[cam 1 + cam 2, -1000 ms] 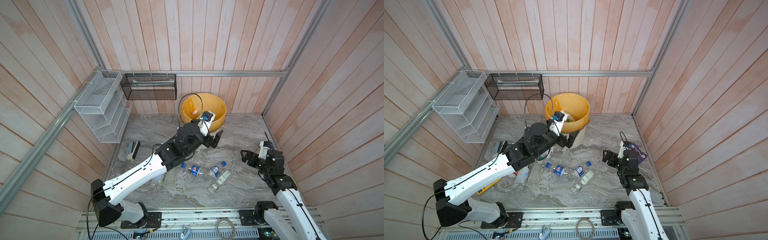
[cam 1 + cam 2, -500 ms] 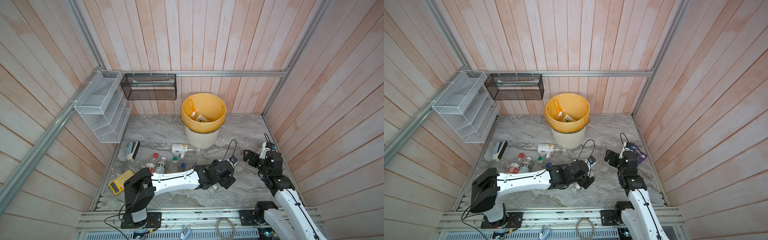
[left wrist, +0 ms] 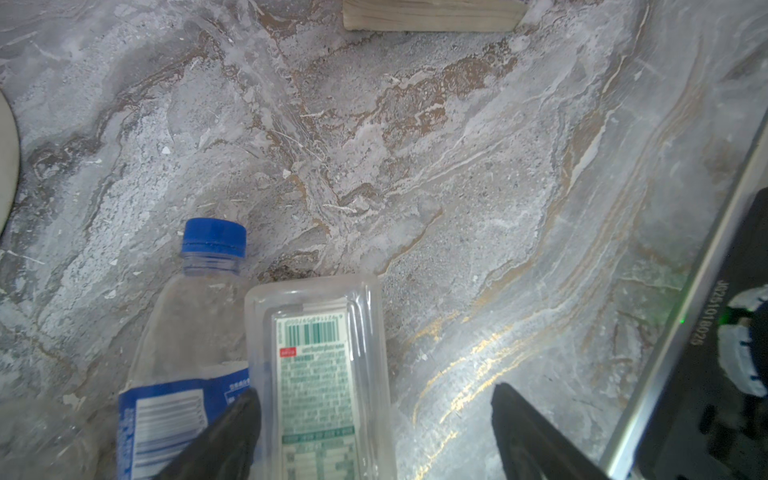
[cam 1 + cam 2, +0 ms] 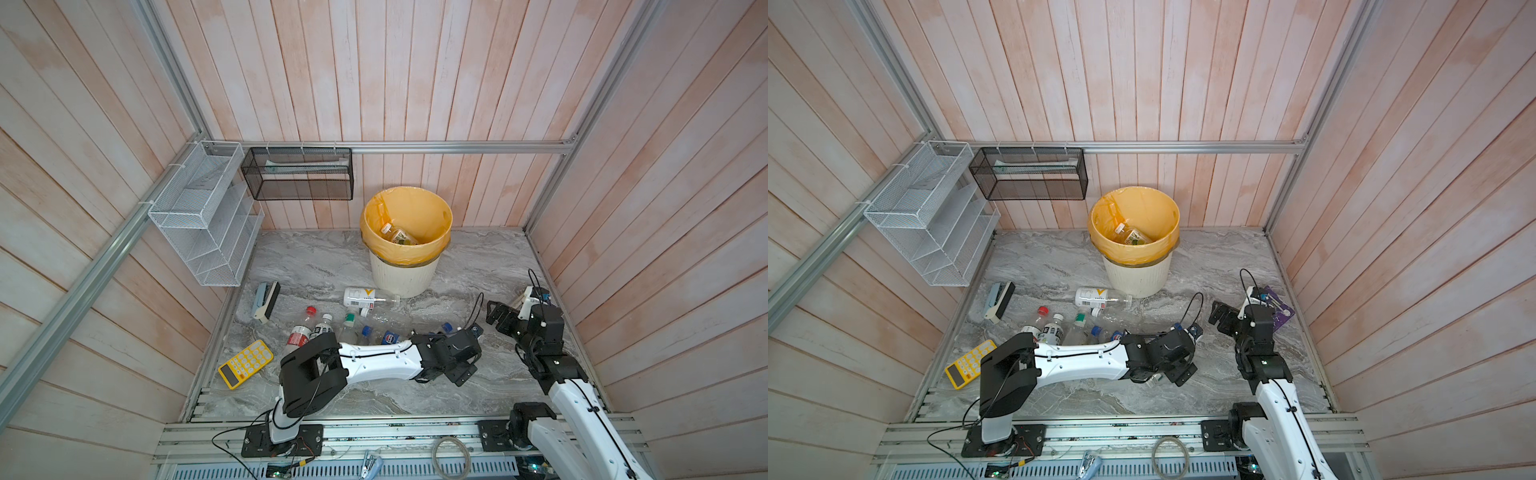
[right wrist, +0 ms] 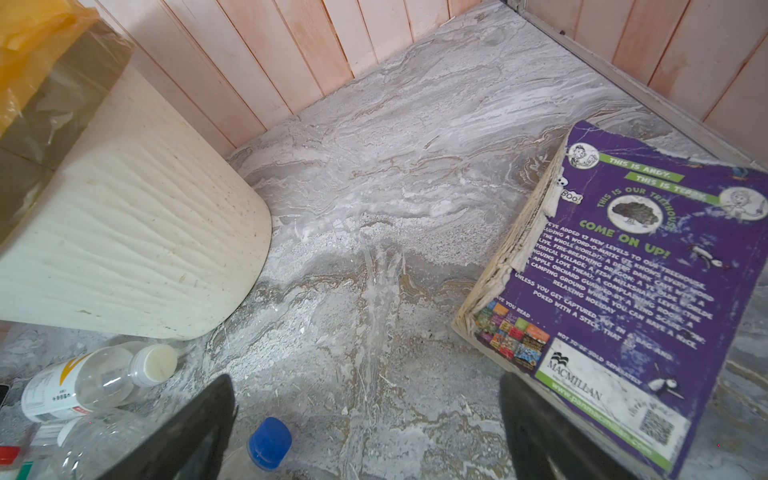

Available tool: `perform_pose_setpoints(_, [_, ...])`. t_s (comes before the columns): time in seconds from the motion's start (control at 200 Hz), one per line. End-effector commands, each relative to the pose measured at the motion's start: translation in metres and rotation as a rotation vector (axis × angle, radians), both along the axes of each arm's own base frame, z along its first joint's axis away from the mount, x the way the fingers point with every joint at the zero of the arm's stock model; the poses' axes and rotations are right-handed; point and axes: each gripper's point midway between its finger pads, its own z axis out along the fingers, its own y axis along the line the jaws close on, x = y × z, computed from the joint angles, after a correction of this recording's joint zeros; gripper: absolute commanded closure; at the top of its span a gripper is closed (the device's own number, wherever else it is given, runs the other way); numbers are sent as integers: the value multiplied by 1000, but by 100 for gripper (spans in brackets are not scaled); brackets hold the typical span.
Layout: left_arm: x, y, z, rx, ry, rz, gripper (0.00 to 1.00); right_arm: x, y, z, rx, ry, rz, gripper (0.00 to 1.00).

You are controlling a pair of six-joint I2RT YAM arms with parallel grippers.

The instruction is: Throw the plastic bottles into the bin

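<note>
With the left arm laid low across the marble floor (image 4: 316, 266), I see the left gripper (image 3: 374, 392) spread wide over a flat clear bottle (image 3: 320, 374) with a green label. One finger (image 3: 232, 432) sits right at the bottle's side and the other stands well apart, so nothing is clamped. A blue-capped bottle (image 3: 187, 324) with a blue label lies touching the flat one on its left side. In both top views this gripper is at about 5 o'clock from floor centre.

The right gripper (image 5: 368, 384) is at 3 o'clock, fingers wide, nothing between them. The purple book (image 5: 623, 291) is just beside it.

The bin (image 4: 401, 276) stands at 12 o'clock by the back wall, with a yellow bag over the rim. Two bottles (image 4: 402, 237) lie inside; I can't tell if there are more.

The loose bottles (image 4: 328, 328) are bunched at 9 o'clock from centre, with red, white, green and blue caps, and the left forearm covers some. A white-labelled bottle (image 4: 359, 296) lies on its side at the bin's 7 o'clock, near its base. The yellow calculator (image 4: 245, 363) is at 8 o'clock, near the floor edge.
</note>
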Motion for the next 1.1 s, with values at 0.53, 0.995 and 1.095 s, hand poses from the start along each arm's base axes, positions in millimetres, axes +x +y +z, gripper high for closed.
perform_pose_setpoints(0.53, [-6,-8,-6,4,43,-2,16,-2,-2,-6,-7,-6,4,1])
perform_pose_setpoints(0.995, [0,0,44,-96,-62,45,12,-3,-5,-4,-9,-16,-1,1])
perform_pose_setpoints(1.095, [2,6,33,-58,-66,53,11,-3,-4,-3,-7,-19,0,1])
